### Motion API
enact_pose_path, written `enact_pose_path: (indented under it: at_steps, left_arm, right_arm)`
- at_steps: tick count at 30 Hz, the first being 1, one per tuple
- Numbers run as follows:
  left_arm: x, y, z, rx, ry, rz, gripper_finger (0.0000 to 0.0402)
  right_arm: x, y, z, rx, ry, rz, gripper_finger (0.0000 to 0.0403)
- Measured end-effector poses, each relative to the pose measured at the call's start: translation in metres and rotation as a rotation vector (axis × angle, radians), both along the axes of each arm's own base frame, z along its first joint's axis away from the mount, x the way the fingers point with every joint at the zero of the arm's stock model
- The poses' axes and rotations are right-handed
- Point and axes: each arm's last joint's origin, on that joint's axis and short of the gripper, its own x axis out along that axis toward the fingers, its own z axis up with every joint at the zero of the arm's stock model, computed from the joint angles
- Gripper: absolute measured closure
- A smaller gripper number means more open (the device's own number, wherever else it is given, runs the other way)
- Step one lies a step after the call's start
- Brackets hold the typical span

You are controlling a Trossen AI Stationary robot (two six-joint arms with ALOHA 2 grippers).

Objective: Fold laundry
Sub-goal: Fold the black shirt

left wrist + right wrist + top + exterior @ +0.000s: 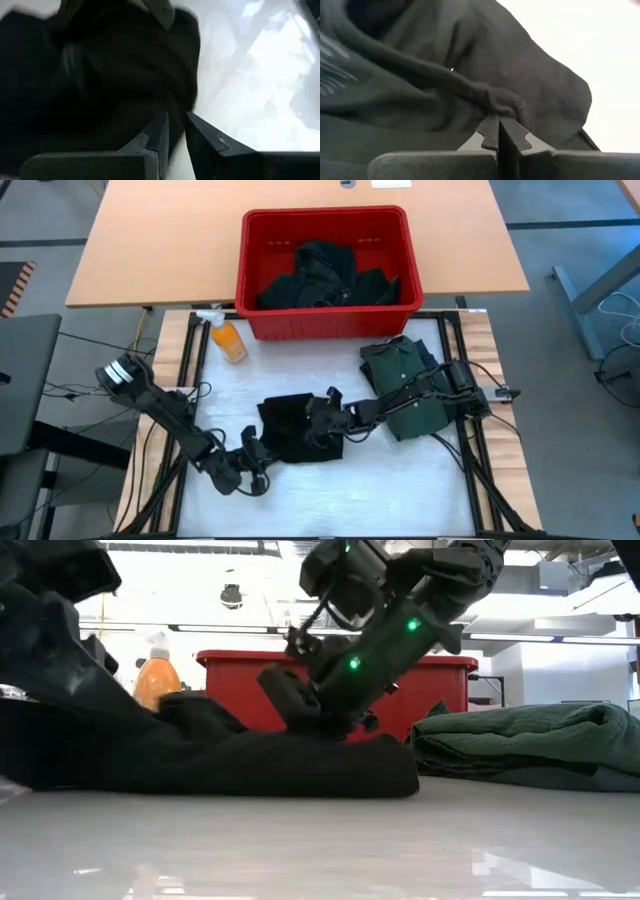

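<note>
From above, a black garment (295, 430) lies bunched near the middle of the white tabletop (400, 490), a little toward the front edge. The left gripper (252, 450) sits at its left edge, the right gripper (322, 420) on its right part. A folded green shirt (405, 385) lies toward the right edge, under the right arm. Behind, at the back edge, a red basket (325, 275) holds more dark clothes (325, 275), with an orange bottle (228, 338) beside its left corner.

At table height, the right gripper (300, 705) presses down onto the flattened black garment (250, 760); the green shirt (530, 745) is alongside.

From the left wrist, the fingers (157, 137) stand slightly apart at the cloth's edge; whether they pinch it is unclear.

From the right wrist, the fingers (490, 131) are clenched on a fold of black cloth (470, 85).
</note>
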Motion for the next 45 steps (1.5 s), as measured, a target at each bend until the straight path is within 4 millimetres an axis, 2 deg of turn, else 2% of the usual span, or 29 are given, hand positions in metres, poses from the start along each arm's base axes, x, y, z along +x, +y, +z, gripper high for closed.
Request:
enact_pose_path:
  at_steps: [5,10,13,16,22,24,26,28,31,35,42,45]
  left_arm:
    - [-0.003,0.004,-0.006,-0.013,0.019,0.077,0.0349]
    - [-0.006,0.011,-0.009,0.007,0.002,0.204,0.0349]
    - [-0.003,0.010,-0.004,0.055,-0.063,0.218,0.0349]
    - [-0.001,0.008,0.003,0.112,-0.113,0.208,0.0349]
    - [0.006,0.026,-0.003,0.100,-0.036,0.272,0.0349]
    - [0.008,0.035,-0.008,0.061,0.020,0.295,0.0349]
    - [0.010,0.043,-0.013,0.024,0.079,0.316,0.0349]
    - [0.012,0.049,-0.015,-0.008,0.116,0.336,0.0349]
    - [0.013,0.051,-0.015,-0.016,0.112,0.350,0.0349]
    - [0.014,0.050,-0.014,-0.019,0.106,0.345,0.0349]
    - [0.012,0.047,-0.014,-0.020,0.100,0.333,0.0349]
    - [0.012,0.047,-0.014,-0.020,0.100,0.333,0.0349]
  right_arm:
    - [-0.007,-0.007,-0.006,-0.041,0.076,-0.109,0.0381]
    - [-0.009,-0.003,-0.006,-0.043,0.079,-0.110,0.0381]
    - [-0.012,0.001,0.005,-0.053,0.073,-0.095,0.0381]
    - [-0.015,0.002,0.024,-0.061,0.050,-0.079,0.0381]
    - [-0.023,-0.005,0.062,-0.097,-0.005,-0.070,0.0381]
    - [-0.021,-0.003,0.071,-0.100,-0.038,0.016,0.0381]
    - [-0.015,0.003,0.074,-0.055,-0.086,0.176,0.0381]
    - [-0.009,0.009,0.071,-0.011,-0.123,0.324,0.0381]
    - [-0.005,0.012,0.062,-0.027,-0.110,0.401,0.0374]
    - [-0.003,0.001,0.057,-0.057,-0.073,0.418,0.0337]
    - [0.001,-0.032,0.055,0.010,-0.077,0.460,0.0227]
    - [0.006,-0.046,0.051,0.039,-0.110,0.469,0.0192]
